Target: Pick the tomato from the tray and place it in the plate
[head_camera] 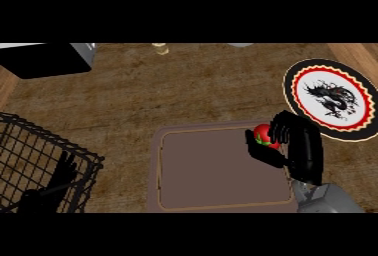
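Observation:
A red tomato [263, 135] with a green stem sits at the upper right corner of the brown tray [214, 170]. My right hand [301, 147] has its fingers and thumb curled round the tomato, partly hiding it. The plate [314, 75], white with a dark dragon figure and a red, yellow and black rim, lies on the counter up and to the right of the tray. My left hand [60, 176] rests open at the lower left, seen behind the wire basket.
A black wire basket [37, 150] stands at the left edge. A dark appliance [48, 59] sits at the far left corner. A small pale object [160, 48] stands at the back of the wooden counter.

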`<act>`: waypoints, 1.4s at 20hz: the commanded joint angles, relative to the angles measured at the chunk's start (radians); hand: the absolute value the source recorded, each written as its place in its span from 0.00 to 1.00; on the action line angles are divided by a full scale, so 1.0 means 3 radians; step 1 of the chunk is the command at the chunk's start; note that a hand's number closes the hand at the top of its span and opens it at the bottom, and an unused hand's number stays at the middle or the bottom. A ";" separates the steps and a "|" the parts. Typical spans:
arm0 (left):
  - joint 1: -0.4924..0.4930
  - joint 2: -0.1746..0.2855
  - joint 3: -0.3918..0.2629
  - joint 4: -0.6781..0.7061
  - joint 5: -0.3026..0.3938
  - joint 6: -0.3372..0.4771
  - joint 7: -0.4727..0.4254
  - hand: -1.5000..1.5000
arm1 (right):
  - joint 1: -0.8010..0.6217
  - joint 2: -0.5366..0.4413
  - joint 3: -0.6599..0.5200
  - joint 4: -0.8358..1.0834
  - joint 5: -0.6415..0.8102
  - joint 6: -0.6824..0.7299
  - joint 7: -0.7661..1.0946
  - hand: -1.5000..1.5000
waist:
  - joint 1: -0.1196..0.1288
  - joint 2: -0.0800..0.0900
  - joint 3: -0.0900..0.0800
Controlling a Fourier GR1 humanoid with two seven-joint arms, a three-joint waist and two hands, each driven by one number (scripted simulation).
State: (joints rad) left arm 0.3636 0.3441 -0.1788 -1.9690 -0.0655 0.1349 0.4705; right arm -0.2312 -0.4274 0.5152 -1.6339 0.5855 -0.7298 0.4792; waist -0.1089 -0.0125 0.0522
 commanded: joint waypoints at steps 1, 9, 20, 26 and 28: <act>-0.0165 -0.0512 0.0000 0.0327 0.0428 0.0133 -0.0227 0.50 | 0.0121 -0.0025 -0.0311 -0.0146 -0.0207 -0.0266 -0.0057 1.00 | 0.0105 0.0053 -0.0183; -0.0290 -0.0508 -0.0070 0.0308 0.0464 0.0114 -0.0165 0.50 | 0.0314 -0.0369 -0.0917 0.0210 -0.0374 -0.0615 -0.0409 1.00 | 0.0185 0.0089 -0.0176; -0.0416 -0.0488 -0.0187 0.0339 0.0470 0.0112 -0.0157 0.50 | 0.0044 -0.0648 -0.1507 0.0941 -0.1047 -0.0421 -0.1035 1.00 | 0.0392 0.0147 -0.0163; -0.0447 -0.0399 -0.0200 0.0297 0.0511 0.0055 -0.0133 0.50 | 0.0008 -0.0771 -0.1758 0.1528 -0.1457 0.0010 -0.1161 1.00 | 0.0459 0.0169 -0.0167; -0.0471 -0.0402 -0.0261 0.0251 0.0496 0.0058 -0.0104 0.50 | 0.0042 -0.0916 -0.1657 0.1813 -0.1368 0.0260 -0.1181 0.00 | 0.0522 0.0196 -0.0172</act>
State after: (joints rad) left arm 0.2408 0.3830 -0.2670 -1.9523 -0.0510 0.1019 0.4755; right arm -0.2303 -0.6574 0.0194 -1.2196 0.1962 -0.7525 0.1331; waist 0.0301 0.0225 0.0393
